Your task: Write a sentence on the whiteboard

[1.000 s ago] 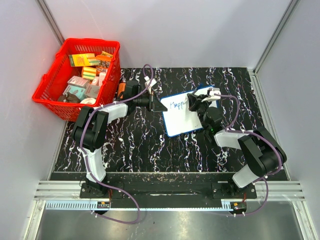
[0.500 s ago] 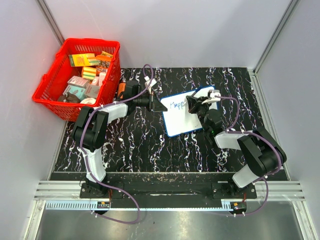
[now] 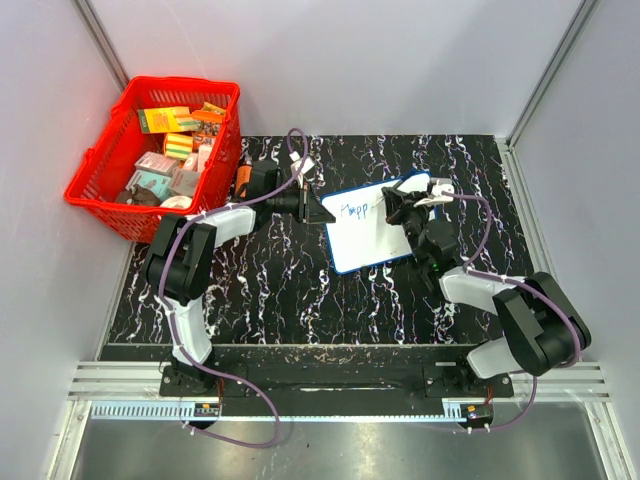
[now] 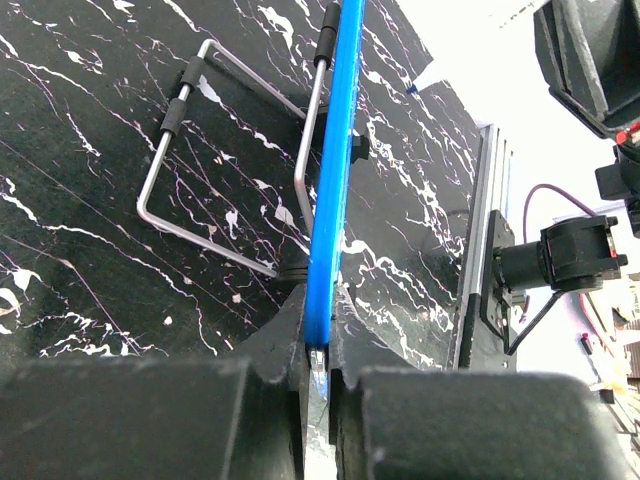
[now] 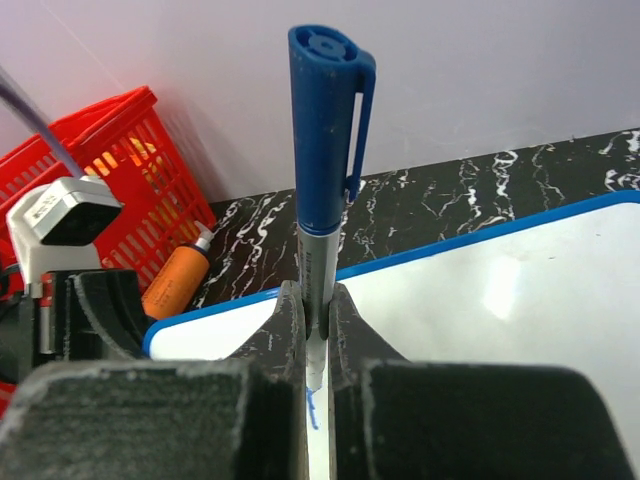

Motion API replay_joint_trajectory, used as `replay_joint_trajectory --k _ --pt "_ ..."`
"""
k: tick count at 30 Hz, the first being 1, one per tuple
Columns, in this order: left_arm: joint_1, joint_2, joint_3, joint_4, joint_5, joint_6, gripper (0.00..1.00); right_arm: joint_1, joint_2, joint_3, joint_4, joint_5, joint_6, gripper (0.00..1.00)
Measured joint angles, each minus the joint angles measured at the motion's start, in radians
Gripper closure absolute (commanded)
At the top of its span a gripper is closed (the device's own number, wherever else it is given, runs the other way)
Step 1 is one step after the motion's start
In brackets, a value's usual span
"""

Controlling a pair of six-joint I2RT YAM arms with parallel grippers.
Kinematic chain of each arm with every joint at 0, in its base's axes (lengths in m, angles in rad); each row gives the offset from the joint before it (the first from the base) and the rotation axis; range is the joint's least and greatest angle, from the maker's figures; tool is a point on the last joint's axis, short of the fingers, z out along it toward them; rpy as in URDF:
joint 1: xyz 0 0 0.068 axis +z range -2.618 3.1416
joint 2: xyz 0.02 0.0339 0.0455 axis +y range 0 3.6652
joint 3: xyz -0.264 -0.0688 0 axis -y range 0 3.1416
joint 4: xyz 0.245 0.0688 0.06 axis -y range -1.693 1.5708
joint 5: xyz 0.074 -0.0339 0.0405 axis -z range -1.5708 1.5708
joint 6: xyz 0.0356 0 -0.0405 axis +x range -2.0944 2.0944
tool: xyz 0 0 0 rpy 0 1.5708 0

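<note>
Just right of the red basket, the left gripper pinches the left rim of the whiteboard, which sits further right of the basket; only "Happ" of the sentence shows along its top, so most of the writing looks yet to do; furthest from the basket, the right gripper clamps a blue marker upright over the board

The whiteboard is white and blue-rimmed.
</note>
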State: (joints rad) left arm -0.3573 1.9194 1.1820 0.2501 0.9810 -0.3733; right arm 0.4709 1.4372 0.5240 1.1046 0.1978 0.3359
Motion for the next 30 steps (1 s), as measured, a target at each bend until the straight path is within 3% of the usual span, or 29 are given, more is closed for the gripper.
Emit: replay_joint_trajectory --k 12,30 --pt "-0.005 -0.015 -0.002 -0.021 -0.010 0.026 1.00 -0.081 -0.040 -0.002 -0.064 -0.018 0.002 1.00" --pt "-0.005 -0.015 -0.002 -0.024 -0.010 0.030 1.00 -0.087 -0.009 0.033 -0.109 -0.096 0.002 1.00"
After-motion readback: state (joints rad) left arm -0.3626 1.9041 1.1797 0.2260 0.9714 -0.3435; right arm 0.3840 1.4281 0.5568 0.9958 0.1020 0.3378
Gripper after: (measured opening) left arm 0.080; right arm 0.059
